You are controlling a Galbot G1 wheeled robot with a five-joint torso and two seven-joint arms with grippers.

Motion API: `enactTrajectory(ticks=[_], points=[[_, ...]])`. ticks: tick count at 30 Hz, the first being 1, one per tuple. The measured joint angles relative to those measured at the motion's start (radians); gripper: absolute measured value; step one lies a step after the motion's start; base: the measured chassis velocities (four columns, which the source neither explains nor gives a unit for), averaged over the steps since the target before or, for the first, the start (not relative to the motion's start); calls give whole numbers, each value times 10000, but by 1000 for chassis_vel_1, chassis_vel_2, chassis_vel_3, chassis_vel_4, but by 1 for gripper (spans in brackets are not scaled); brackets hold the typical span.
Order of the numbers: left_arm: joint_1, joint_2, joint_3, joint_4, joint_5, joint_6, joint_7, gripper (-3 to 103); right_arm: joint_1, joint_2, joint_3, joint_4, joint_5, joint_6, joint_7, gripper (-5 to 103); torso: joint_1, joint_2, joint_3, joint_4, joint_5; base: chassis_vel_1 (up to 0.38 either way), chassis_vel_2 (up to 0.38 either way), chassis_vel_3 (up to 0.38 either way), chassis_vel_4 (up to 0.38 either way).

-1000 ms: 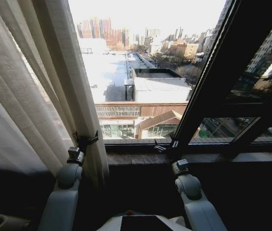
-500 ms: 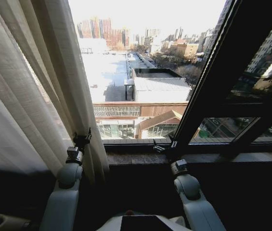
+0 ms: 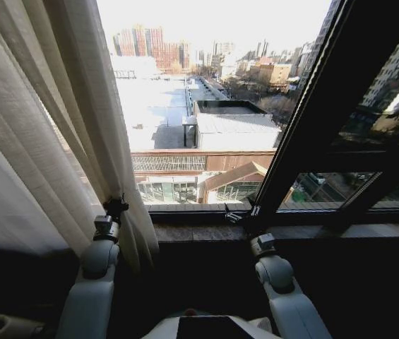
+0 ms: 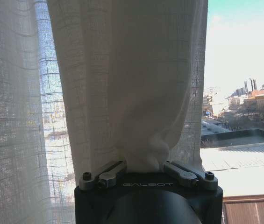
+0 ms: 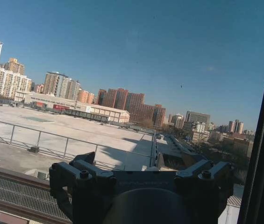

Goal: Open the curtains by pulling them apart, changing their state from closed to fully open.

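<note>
1. Curtains (image 3: 51,134) is the word to start on, though what you see is one gathered panel of sheer white pleated fabric hanging on the robot's left side of the window, bunched into thick vertical folds, with its lower edge down by the sill (image 3: 206,232).

2. You have the left gripper (image 3: 116,208) clenched on that panel near its inner edge: in the left wrist view the fabric (image 4: 132,84) rises straight out from between the fingers (image 4: 109,171), pinched into a puckered knot just above them and spreading wide beyond.

3. To either side of those fingers you see more cloth: a single translucent layer on one side, with daylight and a faint grid showing through it, and a thinner edge on the other with open sky and rooftops past it.

4. Your right gripper (image 3: 236,215) sits at the sill beside the foot of the dark window frame bar (image 3: 305,106), well apart from the panel. Its fingers (image 5: 82,175) are spread and hold nothing; between and beyond them you look out at blue sky, a flat roof with railings, and distant apartment blocks.

5. Between the two grippers the glass is uncovered, showing the buildings (image 3: 206,134) below.
</note>
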Motion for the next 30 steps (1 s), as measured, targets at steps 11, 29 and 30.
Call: enactTrajectory(ticks=[11,29,30], points=[[-452,-243,-546,-358,-755,907,-3403,0,-10,-1,1,3,4,9,3,100,0,1,0,0,0,0,0,0,0],[-929,864,-4559,913,-2635,1365,-5508,0,43,-111,-4,-106,35,14,-9,100,0,1,0,0,-1,0,0,0,0],[-995,1076,-4944,1232,-2742,1351,-5518,0,45,-131,4,-123,39,14,-10,100,0,1,0,0,-2,0,0,0,0]])
